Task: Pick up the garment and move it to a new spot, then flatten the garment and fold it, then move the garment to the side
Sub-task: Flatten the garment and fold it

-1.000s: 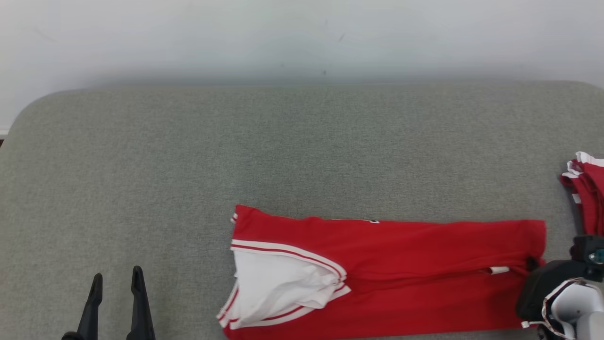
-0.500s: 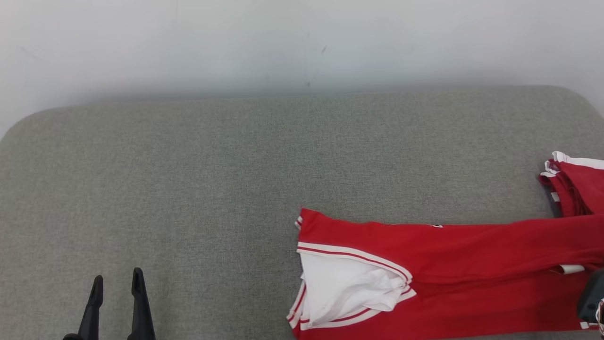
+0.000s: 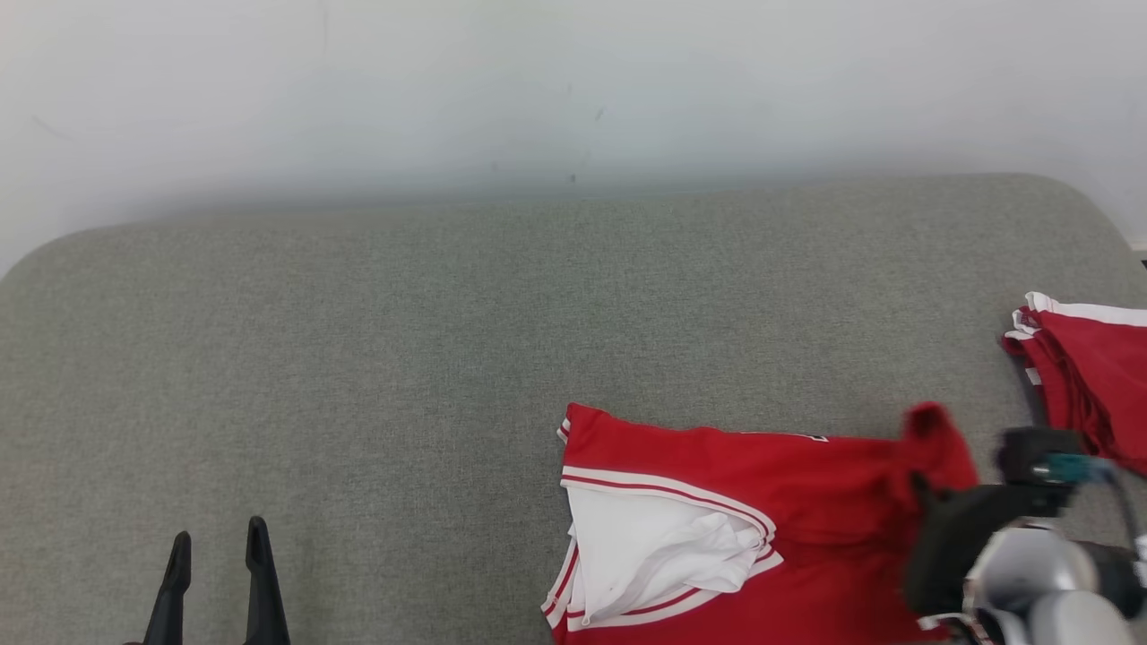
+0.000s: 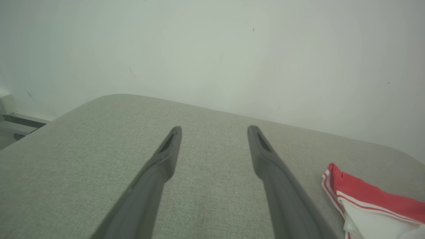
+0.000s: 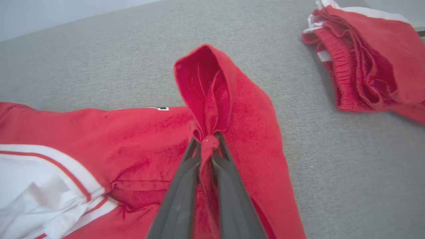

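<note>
The garment (image 3: 762,528) is red with white trim and a white inner panel, lying at the near right of the grey surface (image 3: 448,340). Its right end is lifted into a red peak (image 3: 927,439). In the right wrist view my right gripper (image 5: 207,141) is shut on a pinch of the garment (image 5: 212,96), which bunches up above the fingertips. My left gripper (image 3: 215,546) stands open at the lower left, well clear of the cloth. In the left wrist view its fingers (image 4: 166,156) are spread above bare grey fabric, with the garment's (image 4: 365,196) striped edge at the right.
A second red, white-trimmed bundle of cloth (image 3: 1089,376) lies at the far right edge, also in the right wrist view (image 5: 365,63). A pale wall (image 3: 573,81) rises behind the surface's far edge. The left half of the grey surface is bare.
The camera has panned. My right gripper has lifted the garment's right end and carried it leftward over the body, so the long flat strip now ends in a raised peak. The left gripper stays still.
</note>
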`<state>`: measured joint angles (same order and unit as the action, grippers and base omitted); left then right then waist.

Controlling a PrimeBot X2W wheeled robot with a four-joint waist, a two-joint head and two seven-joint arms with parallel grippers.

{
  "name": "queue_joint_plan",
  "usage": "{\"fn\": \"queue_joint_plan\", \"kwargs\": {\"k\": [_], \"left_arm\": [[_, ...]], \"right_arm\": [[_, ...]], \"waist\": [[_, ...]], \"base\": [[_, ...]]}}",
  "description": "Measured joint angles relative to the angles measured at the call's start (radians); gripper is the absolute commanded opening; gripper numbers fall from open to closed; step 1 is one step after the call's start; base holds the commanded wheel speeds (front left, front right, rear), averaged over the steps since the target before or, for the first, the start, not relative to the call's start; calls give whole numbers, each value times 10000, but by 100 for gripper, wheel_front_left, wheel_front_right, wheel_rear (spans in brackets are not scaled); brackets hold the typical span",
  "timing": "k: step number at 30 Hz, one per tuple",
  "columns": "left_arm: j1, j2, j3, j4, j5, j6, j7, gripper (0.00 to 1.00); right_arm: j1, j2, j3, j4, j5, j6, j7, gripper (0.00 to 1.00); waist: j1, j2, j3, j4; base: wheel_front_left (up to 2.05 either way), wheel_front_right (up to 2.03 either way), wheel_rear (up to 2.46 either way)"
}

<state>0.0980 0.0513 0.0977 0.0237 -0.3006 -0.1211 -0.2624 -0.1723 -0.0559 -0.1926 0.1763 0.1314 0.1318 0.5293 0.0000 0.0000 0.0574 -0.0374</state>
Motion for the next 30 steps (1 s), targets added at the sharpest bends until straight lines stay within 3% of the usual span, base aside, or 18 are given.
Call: {"fn": "queue_joint_plan", "kwargs": {"k": [7,12,20,30], "left_arm": [[7,-2,-90,54,-75,42,0,100],[7,0,-173,136,-123,63,0,100],[6,0,-376,255,-178,63,0,100],[41,0,-562,412,-178,63,0,100]], "right_arm": [[-41,42,2851,-169,1613,0,140,0],[-392,50,4109,186,2493,0,-82,0],[-1260,50,5474,1304,3227,0,-656,0],[-2072,52,6312,2880,3973,0,-1354,0]], "waist": [[0,0,-131,-55],[0,0,-170,57],[0,0,-226,432],[0,0,-244,1030]], "base": [[0,0,0],[0,0,0],[0,0,0],[0,0,0]]}}
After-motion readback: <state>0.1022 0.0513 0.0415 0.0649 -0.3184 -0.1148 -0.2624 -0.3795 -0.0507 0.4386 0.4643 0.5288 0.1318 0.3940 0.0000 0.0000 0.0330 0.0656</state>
